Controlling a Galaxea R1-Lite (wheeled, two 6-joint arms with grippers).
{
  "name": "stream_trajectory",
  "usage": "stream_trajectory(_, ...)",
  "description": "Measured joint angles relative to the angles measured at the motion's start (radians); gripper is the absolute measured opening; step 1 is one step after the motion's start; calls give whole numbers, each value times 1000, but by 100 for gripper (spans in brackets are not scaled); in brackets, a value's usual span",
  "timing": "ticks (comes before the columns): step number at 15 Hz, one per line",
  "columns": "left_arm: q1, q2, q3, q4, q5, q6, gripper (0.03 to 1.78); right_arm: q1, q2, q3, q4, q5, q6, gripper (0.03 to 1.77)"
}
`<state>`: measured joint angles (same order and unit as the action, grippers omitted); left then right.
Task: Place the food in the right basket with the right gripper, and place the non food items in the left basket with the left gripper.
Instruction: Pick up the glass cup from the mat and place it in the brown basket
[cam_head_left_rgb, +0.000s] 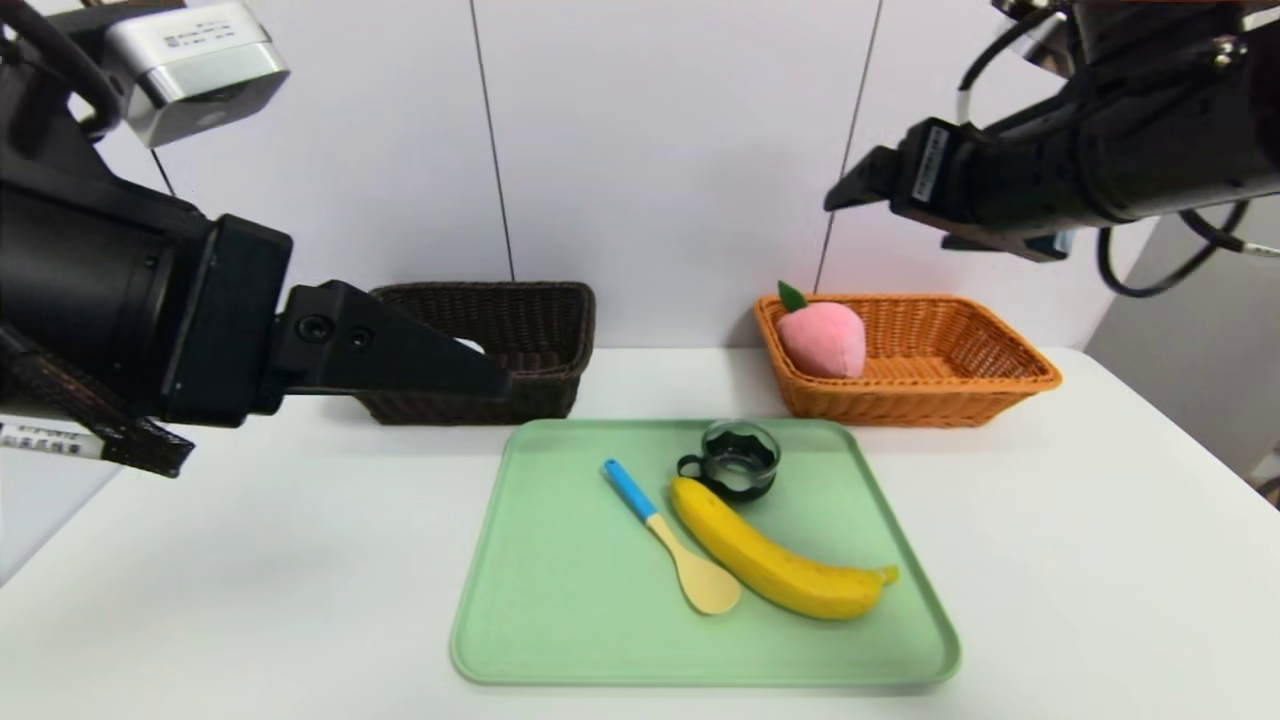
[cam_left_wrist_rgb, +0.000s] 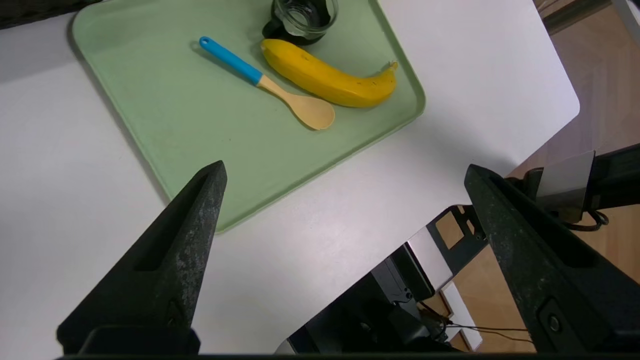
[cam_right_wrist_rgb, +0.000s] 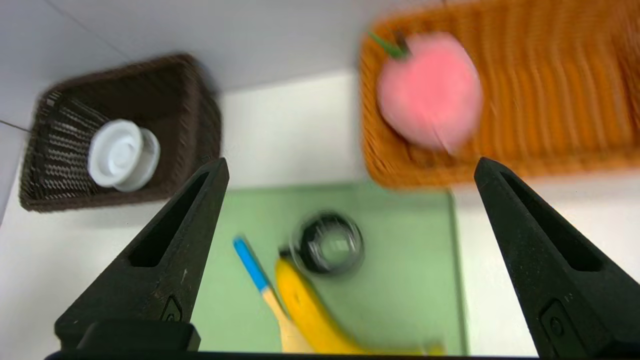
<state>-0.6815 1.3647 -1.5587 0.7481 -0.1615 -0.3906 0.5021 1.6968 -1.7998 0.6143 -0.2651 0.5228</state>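
A light green tray (cam_head_left_rgb: 560, 640) sits in the middle of the white table (cam_head_left_rgb: 250, 600), and I'll place everything by it. On the tray lies the banana (cam_head_left_rgb: 775, 568), running diagonally with its stem end toward the tray's front right corner. Just to its left, close alongside, lies the spoon (cam_head_left_rgb: 672, 540), its tan bowl toward the front and its blue handle pointing to the back left. The small clear glass cup (cam_head_left_rgb: 738, 460) with a black handle stands upright on the tray's back part, right at the banana's blunt end.

Behind the tray to its left, against the wall, is the dark brown wicker basket (cam_head_left_rgb: 520, 340); the white tape roll (cam_right_wrist_rgb: 122, 155) lies inside it. Behind the tray to its right is the orange wicker basket (cam_head_left_rgb: 950, 370), with the pink plush peach (cam_head_left_rgb: 822, 338) resting in its left end, green leaf up against the rim.

The left gripper (cam_left_wrist_rgb: 345, 175) hangs in the air to the left of the tray, above the table, its black pointed jaws spread wide and holding nothing. The right gripper (cam_right_wrist_rgb: 350, 167) is up high, above the orange basket, jaws likewise spread wide and empty.
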Motion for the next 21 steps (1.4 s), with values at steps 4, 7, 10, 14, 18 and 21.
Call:
stream_trajectory(4, -36, 46, -6, -33, 0, 19, 169, -93, -104, 89, 149, 129, 53, 169)
stream_trajectory(7, -46, 85, -2, -27, -6, 83, 169, -127, -175, 180, 149, 139, 45, 169)
stream_trajectory(10, -52, 134, -6, -39, -3, 89, 169, -177, -239, 279, 149, 134, -51, 169)
stream_trajectory(14, -75, 188, -9, -54, -1, 94, 169, -256, -312, 382, 91, 132, -291, 169)
stream_trajectory(18, -125, 229, -9, -59, -4, 129, 169, -300, -331, 409, -19, 140, -343, 169)
stream_trajectory(21, -162, 300, -94, -91, -3, 95, 169, -307, -339, 431, -23, 130, -336, 169)
